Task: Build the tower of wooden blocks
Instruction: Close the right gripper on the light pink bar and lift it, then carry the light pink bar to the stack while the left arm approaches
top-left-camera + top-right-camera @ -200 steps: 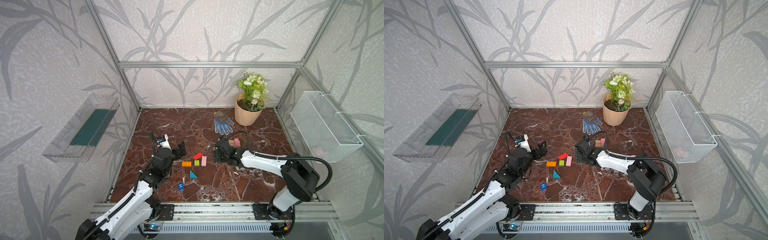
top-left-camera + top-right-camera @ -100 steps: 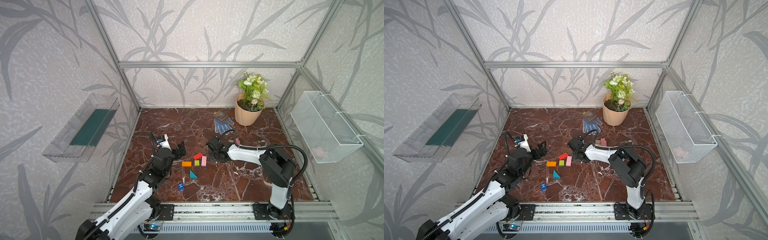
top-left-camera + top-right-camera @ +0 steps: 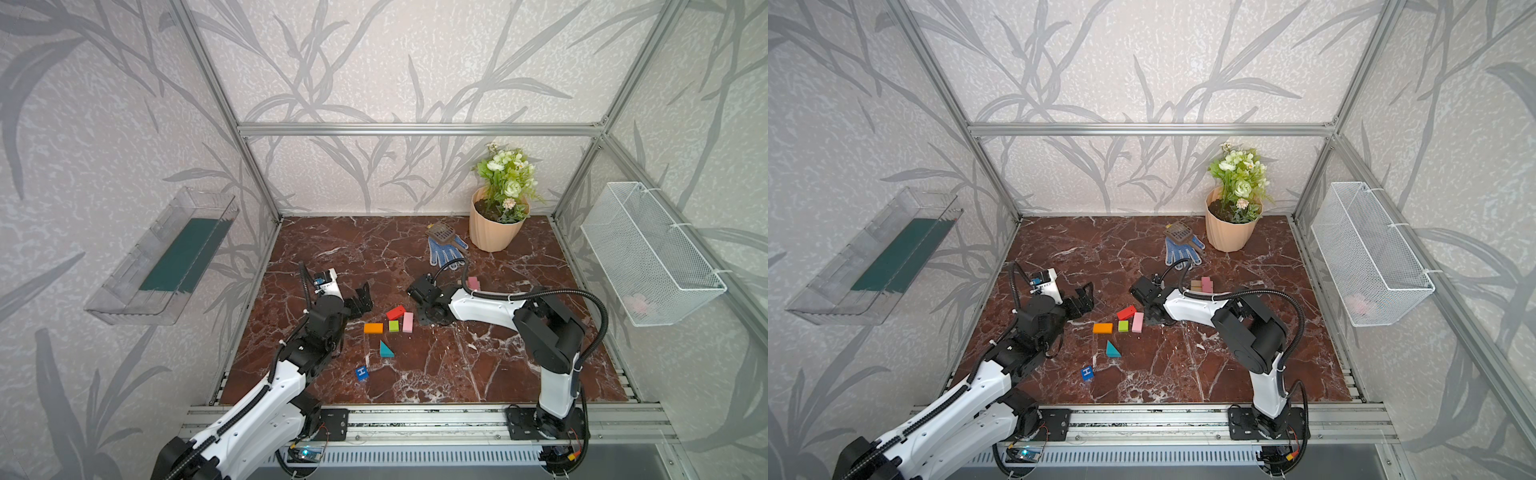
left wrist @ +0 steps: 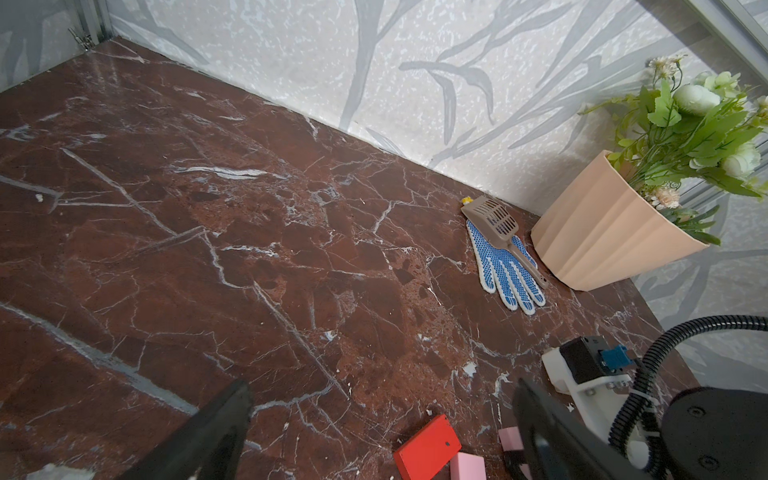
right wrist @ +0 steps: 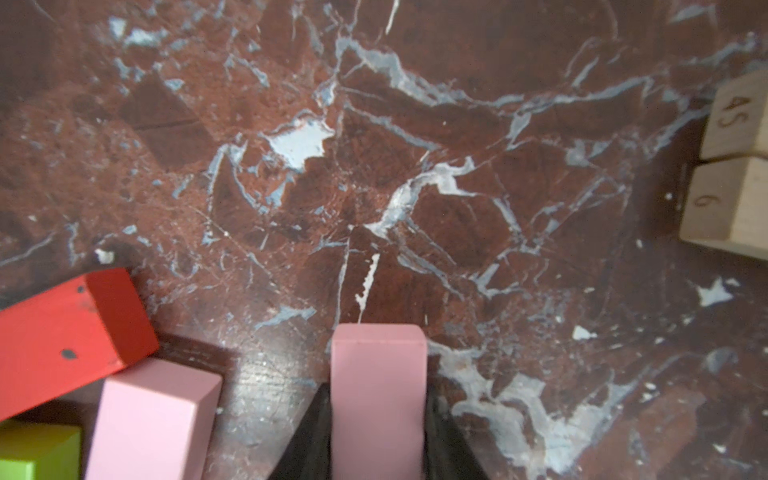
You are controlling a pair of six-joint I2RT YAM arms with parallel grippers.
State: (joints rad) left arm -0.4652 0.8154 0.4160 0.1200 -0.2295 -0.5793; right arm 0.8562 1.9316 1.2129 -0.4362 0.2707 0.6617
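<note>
Glossy marble table (image 3: 478,365), matt-painted pink block (image 5: 378,395), raw-wood tan bars (image 5: 735,208) — knitted cloth glove (image 4: 505,270)

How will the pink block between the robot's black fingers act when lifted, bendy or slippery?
The pink block looks like solid painted wood, so probably stiff and light. The right gripper clamps two flat sides, so it likely won't roll. Its smooth paint might let it slip a little.

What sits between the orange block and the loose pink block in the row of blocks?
Only the lime cube lies between the orange block and the loose pink block; both top views show it.
</note>
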